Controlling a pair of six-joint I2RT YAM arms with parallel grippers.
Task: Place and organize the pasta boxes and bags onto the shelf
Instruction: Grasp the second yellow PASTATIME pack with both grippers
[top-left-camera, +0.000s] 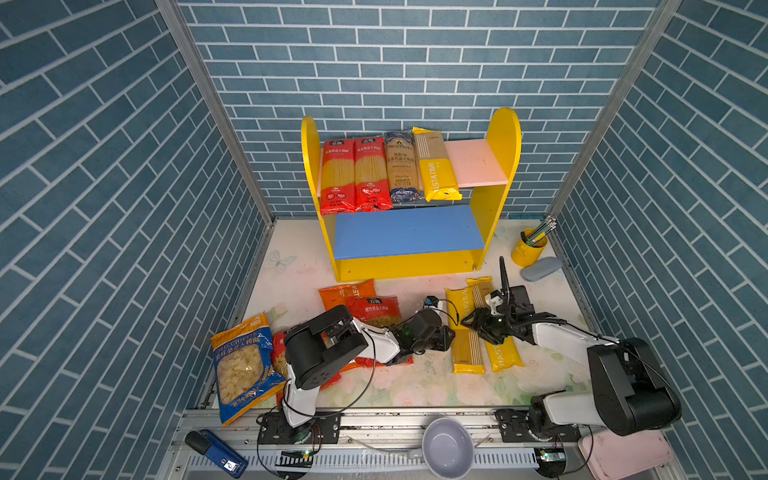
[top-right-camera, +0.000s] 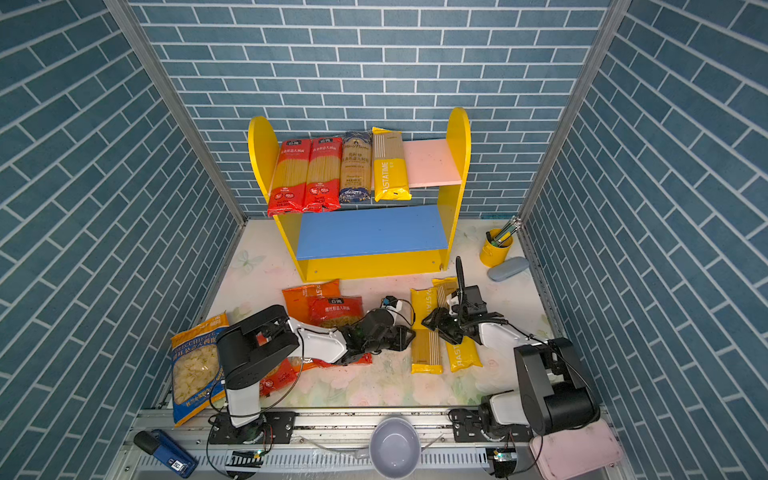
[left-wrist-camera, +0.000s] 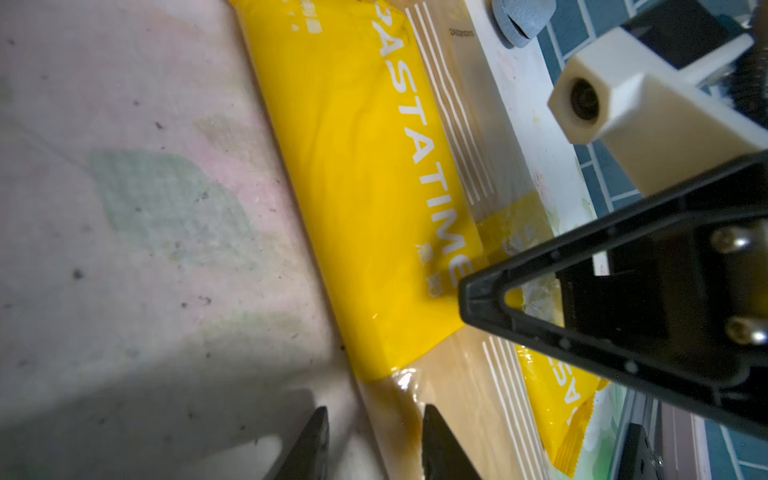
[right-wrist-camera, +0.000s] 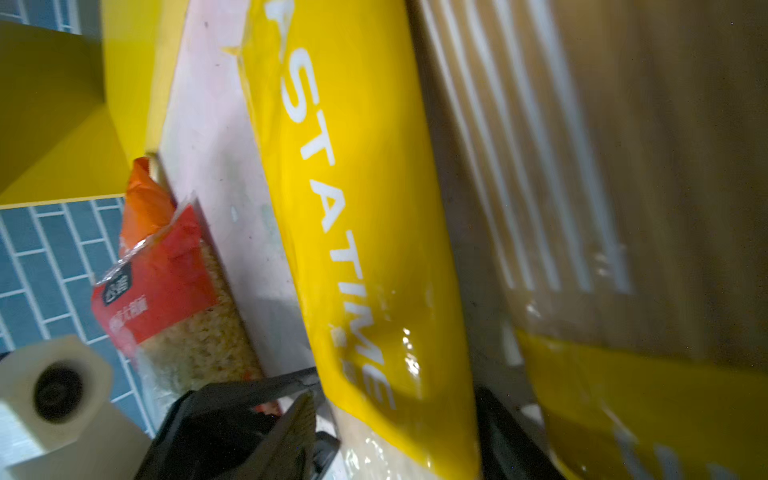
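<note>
Yellow spaghetti pack (top-left-camera: 467, 353) flat on the floral table (top-left-camera: 415, 386), just beside a second yellow pack (top-left-camera: 500, 353), both in front of the shelf (top-left-camera: 505, 137). Right gripper (right-wrist-camera: 395, 415) down across the first pack, one finger at each long side, closing on its width. Left gripper (left-wrist-camera: 374, 419) low at the same pack's other edge, fingertips (left-wrist-camera: 320, 419) a narrow gap apart, one over the table, one over the clear film; pinching or only straddling, cannot tell. On the pink upper board (top-left-camera: 478, 162): two red spaghetti packs (top-left-camera: 357, 170), one dark-blue pack (top-left-camera: 401, 166), one yellow shelved pack (top-left-camera: 436, 166), side by side, lower ends overhanging the front. Orange bag (top-left-camera: 345, 289) and red bag (top-left-camera: 376, 309) overlapping on the table near the left arm. Blue-orange bag (top-left-camera: 241, 365) at the table's left edge
</note>
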